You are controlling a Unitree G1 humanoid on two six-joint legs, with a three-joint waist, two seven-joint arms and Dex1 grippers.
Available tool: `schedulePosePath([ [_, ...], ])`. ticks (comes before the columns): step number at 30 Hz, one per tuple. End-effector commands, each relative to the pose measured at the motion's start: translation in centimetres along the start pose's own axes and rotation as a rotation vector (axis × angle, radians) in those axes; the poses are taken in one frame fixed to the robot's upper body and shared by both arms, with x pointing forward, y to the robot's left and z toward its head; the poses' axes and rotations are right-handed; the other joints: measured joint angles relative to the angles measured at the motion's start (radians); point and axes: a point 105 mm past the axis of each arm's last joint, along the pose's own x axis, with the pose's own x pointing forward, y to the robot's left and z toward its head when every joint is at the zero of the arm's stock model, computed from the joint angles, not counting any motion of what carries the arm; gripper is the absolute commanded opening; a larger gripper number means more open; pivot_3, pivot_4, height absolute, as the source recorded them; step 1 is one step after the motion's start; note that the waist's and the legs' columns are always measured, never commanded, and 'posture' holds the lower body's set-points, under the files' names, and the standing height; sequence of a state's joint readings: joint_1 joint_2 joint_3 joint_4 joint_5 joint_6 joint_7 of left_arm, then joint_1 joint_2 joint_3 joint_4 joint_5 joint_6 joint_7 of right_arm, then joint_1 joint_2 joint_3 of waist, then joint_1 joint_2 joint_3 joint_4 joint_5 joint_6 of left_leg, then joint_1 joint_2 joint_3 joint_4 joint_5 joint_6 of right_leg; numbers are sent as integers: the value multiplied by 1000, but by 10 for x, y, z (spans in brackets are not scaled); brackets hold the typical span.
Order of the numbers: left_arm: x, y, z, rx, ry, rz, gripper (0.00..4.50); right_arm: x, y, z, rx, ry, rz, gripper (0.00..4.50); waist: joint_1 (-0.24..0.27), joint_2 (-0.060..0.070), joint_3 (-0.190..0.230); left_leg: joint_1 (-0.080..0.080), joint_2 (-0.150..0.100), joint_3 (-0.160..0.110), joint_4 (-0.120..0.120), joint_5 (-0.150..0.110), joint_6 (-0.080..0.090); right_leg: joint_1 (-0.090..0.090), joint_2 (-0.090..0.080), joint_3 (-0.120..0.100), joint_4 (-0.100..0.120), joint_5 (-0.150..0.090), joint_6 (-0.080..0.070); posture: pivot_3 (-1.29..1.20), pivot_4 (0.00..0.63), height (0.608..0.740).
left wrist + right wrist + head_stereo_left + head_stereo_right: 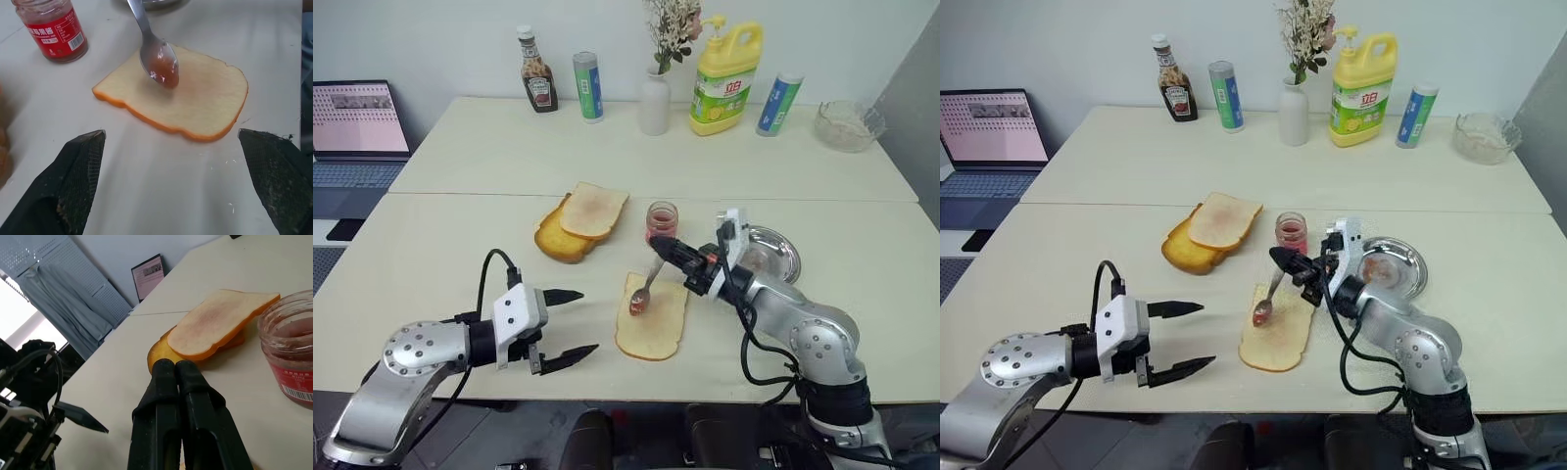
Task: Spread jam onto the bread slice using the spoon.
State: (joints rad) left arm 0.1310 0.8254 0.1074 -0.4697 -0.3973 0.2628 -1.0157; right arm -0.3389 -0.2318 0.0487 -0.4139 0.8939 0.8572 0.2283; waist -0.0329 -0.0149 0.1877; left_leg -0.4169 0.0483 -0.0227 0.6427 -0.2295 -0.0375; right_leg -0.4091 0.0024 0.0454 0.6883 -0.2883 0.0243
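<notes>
The pale bread slice (656, 323) lies flat on the table's near middle. My right gripper (658, 245) is shut on the handle of the silver spoon (644, 292), which slants down toward the bread. The spoon's bowl (161, 63) carries red jam and sits at the slice's end nearest the jar; I cannot tell whether it touches the bread. The jam jar (662, 220) stands open just beyond the slice. My left gripper (582, 321) hangs open and empty to the left of the bread, its fingers (78, 181) wide apart.
Two stacked toast slices (582, 220) lie left of the jar. A round steel dish (781, 257) sits to the right behind my right arm. A ketchup bottle (538, 83), vase (654, 103), yellow detergent bottle (726, 78) and glass bowl (848, 125) line the far edge. A laptop (352, 122) stands at far left.
</notes>
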Motion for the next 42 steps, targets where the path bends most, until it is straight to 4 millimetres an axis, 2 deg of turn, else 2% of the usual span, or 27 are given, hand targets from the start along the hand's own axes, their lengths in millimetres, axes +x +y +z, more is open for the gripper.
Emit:
schedulePosePath([
  [1, 4, -9, 7, 48, -27, -31, 4500, -2, 15, 10, -78, -43, 64, 12, 0, 0, 0, 0, 0, 0, 0, 0, 0, 0, 0, 0, 0, 0, 0, 0, 150, 740],
  [11, 12, -14, 14, 91, -52, -63, 4500, -9, 31, 15, -429, -22, 118, 12, 1, -1, 0, 0, 0, 0, 0, 0, 0, 0, 0, 0, 0, 0, 0, 0, 150, 740],
  [24, 18, -14, 18, 129, -56, -88, 4500, -20, 49, 30, -651, -45, 197, 12, 1, -1, -1, 0, 0, -1, 1, 0, 0, 1, 0, -1, 0, 0, 0, 0, 150, 740],
  [28, 21, -11, 20, 135, -59, -89, 4500, -21, 56, 40, -598, -104, 225, 12, 1, -1, -1, 1, 0, -1, 1, 0, 0, 1, 0, -1, 0, 0, 0, 0, 150, 740],
  [34, 23, -8, 24, 147, -62, -87, 4500, -25, 49, 49, -476, -137, 195, 12, 1, -1, -1, 1, 0, -1, 2, 0, 0, 2, 0, -1, 0, 0, 0, 0, 150, 740],
  [38, 23, -6, 24, 148, -62, -82, 4500, -29, 30, 46, -272, -143, 106, 12, 1, -1, -1, 1, 0, -1, 2, 0, 0, 2, 0, -1, 1, 0, 0, 0, 150, 740],
  [42, 18, -2, 18, 118, -39, -69, 4500, -32, 8, 27, -43, -125, 16, 12, 1, -2, -1, 1, 0, -1, 2, 0, 0, 2, 0, -1, 1, 0, 0, 0, 150, 740],
])
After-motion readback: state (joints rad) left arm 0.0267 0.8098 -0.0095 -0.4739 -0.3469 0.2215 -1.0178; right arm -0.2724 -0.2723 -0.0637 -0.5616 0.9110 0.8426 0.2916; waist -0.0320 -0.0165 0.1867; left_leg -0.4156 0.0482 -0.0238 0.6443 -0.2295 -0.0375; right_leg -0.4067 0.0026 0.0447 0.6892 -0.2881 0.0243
